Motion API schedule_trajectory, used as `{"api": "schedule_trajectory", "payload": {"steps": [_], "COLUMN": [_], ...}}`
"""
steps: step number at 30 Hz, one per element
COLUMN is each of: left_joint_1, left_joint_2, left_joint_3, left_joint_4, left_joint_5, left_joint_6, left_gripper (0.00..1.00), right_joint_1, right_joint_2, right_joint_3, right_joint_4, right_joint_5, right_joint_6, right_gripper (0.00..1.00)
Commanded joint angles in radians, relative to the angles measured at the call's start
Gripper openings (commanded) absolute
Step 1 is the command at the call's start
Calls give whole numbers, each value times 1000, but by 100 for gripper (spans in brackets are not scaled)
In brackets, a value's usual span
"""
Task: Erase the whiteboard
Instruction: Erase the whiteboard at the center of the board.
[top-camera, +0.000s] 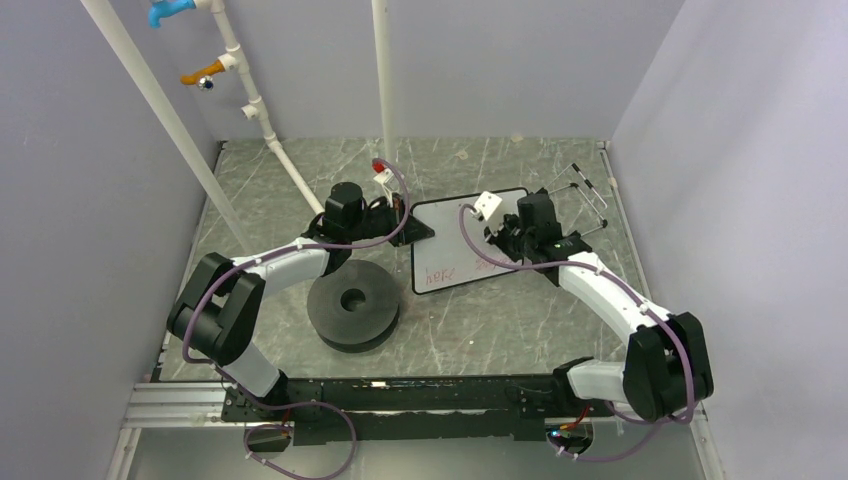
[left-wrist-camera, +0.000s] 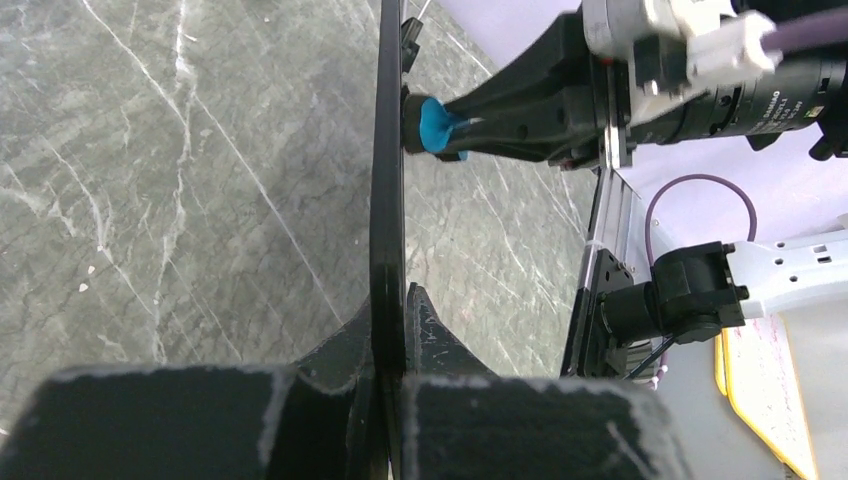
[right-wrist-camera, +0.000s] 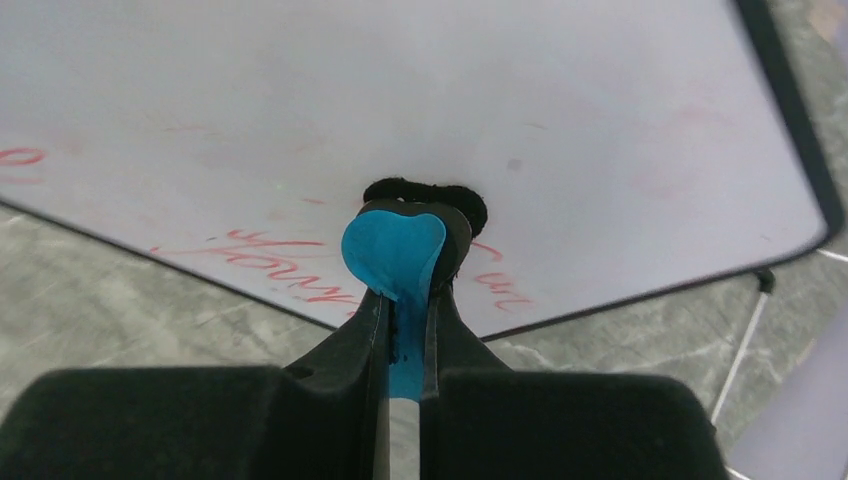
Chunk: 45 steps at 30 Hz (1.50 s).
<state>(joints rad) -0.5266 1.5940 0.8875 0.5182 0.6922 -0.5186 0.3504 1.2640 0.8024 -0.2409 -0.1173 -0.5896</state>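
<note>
- The left gripper (left-wrist-camera: 390, 312) is clamping shut on the black edge of the whiteboard (left-wrist-camera: 387, 150); the board is held up above the table, just beside the black disc (top-camera: 353, 318);
- The right gripper (right-wrist-camera: 404, 296) is pinching a blue-and-black eraser (right-wrist-camera: 393, 245), pressing it against the board's white face;
- Red handwriting (right-wrist-camera: 290, 265) is showing beside the eraser.

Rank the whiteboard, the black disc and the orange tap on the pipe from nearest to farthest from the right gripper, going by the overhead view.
1. The whiteboard: directly at the right gripper, whose eraser presses on it.
2. The black disc: off to the left, toward the near edge.
3. The orange tap: far back left, on the white pipe.
</note>
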Motion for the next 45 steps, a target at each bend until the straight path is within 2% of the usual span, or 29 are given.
{"api": "schedule_trajectory", "payload": {"steps": [1,5,9,12,16,18,24,25,27,29,33,37,40,45], "left_joint_1": [-10,-10,-9,-9,-10,-10,-9,-9,-9,-10,-13,-14,-16,-18], "left_joint_2": [-45,-47,-46,-43,-42,-40,-41,-40,-40,-39,-37,-31,-29,-31], "left_joint_3": [29,30,31,33,34,36,42,43,40,40,39,41,45,46], "left_joint_4": [136,132,132,132,135,136,127,126,127,129,128,136,134,130], "left_joint_5": [74,76,77,79,83,84,80,81,81,84,89,90,89,87], "left_joint_6": [-33,-31,-33,-32,-34,-34,-32,-32,-34,-34,-32,-37,-38,-37], "left_gripper": [0,0,0,0,0,0,0,0,0,0,0,0,0,0], "right_joint_1": [49,97,86,30,-1,0,56,73,93,91,30,-22,-28,29], "right_joint_2": [4,8,27,22,1,-2,13,14,17,26,3,-8,-6,-4], "right_joint_3": [7,4,9,18,8,2,22,22,20,29,36,33,27,34], "right_joint_4": [-128,-212,-59,53,143,127,-137,-160,-142,-65,94,135,103,-109], "right_joint_5": [-205,-268,-89,37,157,128,-222,-243,-209,-100,63,143,87,-197], "right_joint_6": [-141,-235,-83,29,92,81,-134,-159,-151,-70,80,115,84,-109], "right_gripper": [0,0,0,0,0,0,0,0,0,0,0,0,0,0]}}
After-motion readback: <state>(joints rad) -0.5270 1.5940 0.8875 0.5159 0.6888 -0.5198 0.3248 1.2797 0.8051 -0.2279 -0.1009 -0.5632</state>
